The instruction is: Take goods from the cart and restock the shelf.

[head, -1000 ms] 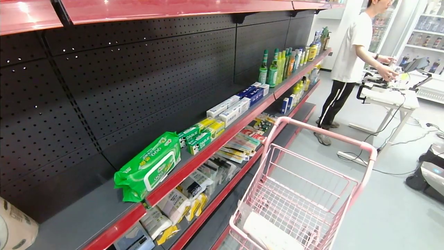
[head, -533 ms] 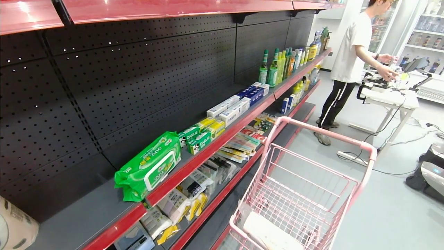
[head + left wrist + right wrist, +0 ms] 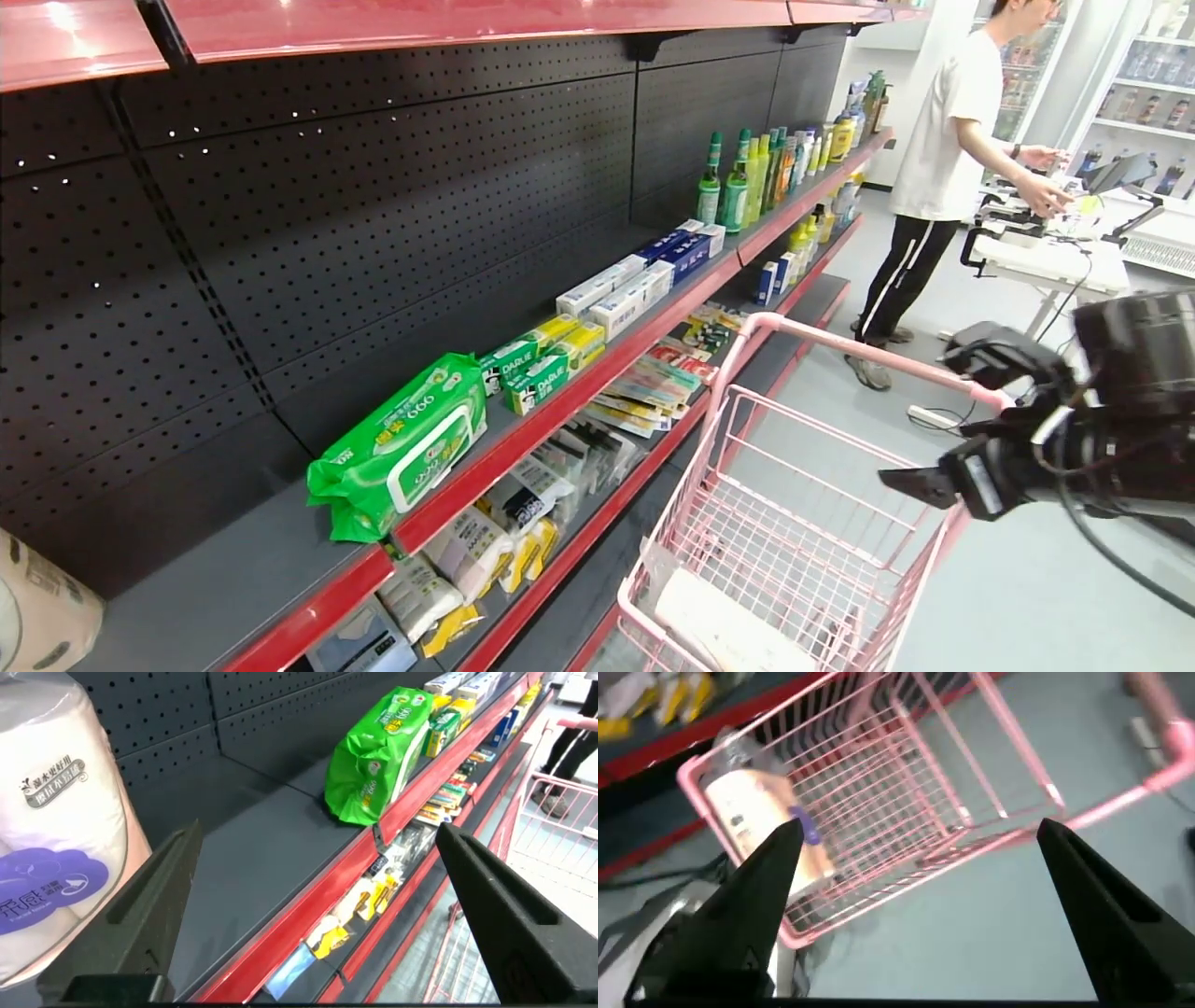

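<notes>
Two hands up, both splayed and gripping nothing.

Right hand (image 3: pixel 920 415): out at the head view's right, over the handle end of the pink cart (image 3: pixel 840 350), black fingers (image 3: pixel 910 483) pointing in toward the basket, jaws flung wide. From its own wrist, the same hand (image 3: pixel 920 826) high above the cart (image 3: pixel 878 784), tilted down at the wire basket and the grey floor beside it. In that basket, one pale wrapped pack (image 3: pixel 719 625), flat on the bottom at the end nearest the robot, on the shelf side. From the right wrist, the pale wrapped pack (image 3: pixel 752 812) with a purple mark on its wrapper, well apart from the fingers.

Left hand (image 3: pixel 318 829): beside the middle shelf (image 3: pixel 252 849), fingers (image 3: pixel 159 910) likewise spread wide and empty, aimed along the bare grey board. Close on one side, a toilet-paper pack (image 3: pixel 51 831) upright on the board. Farther along, a green wipes pack (image 3: pixel 378 751) leaning at the red front edge.

In the head view, on the shelf (image 3: pixel 233 579): green wipes pack (image 3: pixel 401 448), then toothpaste boxes (image 3: pixel 546 364) in a row, then bottles (image 3: pixel 738 182) at the far end. Toilet-paper pack (image 3: pixel 42 611) at the near corner.
</notes>
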Tool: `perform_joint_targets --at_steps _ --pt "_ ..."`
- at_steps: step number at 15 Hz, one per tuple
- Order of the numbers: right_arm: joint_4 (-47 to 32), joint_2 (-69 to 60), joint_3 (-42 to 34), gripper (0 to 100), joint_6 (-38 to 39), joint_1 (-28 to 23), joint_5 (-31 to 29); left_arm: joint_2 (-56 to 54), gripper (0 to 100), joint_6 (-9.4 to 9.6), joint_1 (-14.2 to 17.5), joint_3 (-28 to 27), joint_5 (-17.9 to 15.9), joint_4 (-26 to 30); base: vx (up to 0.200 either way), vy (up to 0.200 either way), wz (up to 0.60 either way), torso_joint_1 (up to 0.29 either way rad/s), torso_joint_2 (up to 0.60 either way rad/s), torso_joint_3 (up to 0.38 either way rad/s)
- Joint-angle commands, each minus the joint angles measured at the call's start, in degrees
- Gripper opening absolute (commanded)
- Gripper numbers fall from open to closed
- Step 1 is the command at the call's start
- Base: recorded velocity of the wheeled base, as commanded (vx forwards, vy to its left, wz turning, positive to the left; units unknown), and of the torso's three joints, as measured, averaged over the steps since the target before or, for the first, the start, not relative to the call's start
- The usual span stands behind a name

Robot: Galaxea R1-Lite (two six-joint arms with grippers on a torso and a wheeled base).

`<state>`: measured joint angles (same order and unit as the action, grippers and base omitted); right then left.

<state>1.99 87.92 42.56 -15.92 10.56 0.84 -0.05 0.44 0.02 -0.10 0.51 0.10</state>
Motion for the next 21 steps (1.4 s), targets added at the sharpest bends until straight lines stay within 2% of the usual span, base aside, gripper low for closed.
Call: perform_joint_targets --at_steps 1,7,11,17,21 --pt "-0.05 19.31 5.78 100 -0.6 8.87 3.9 0.05 100 0.0 0.06 0.01 0.02 -0.01 0.0 0.0 0.0 0.0 0.0 0.0" --pt "0.03 32.05 10.35 100 -3.15 15.9 4.17 0.05 100 0.0 0.06 0.01 0.02 -0.01 0.0 0.0 0.0 0.0 0.0 0.0" --pt "0.03 37.77 12.46 100 -7.46 16.78 3.47 0.05 100 0.0 -0.02 0.01 0.02 -0.01 0.0 0.0 0.0 -0.023 0.05 0.023" --pt "0.21 41.19 14.92 100 -9.22 16.95 2.94 0.05 100 0.0 -0.02 0.01 0.02 -0.01 0.0 0.0 0.0 -0.084 0.2 0.105" --pt "0.47 42.51 15.01 100 -8.86 19.24 2.76 0.05 100 0.0 0.06 0.01 0.02 -0.01 0.0 0.0 0.0 -0.118 0.26 0.14"
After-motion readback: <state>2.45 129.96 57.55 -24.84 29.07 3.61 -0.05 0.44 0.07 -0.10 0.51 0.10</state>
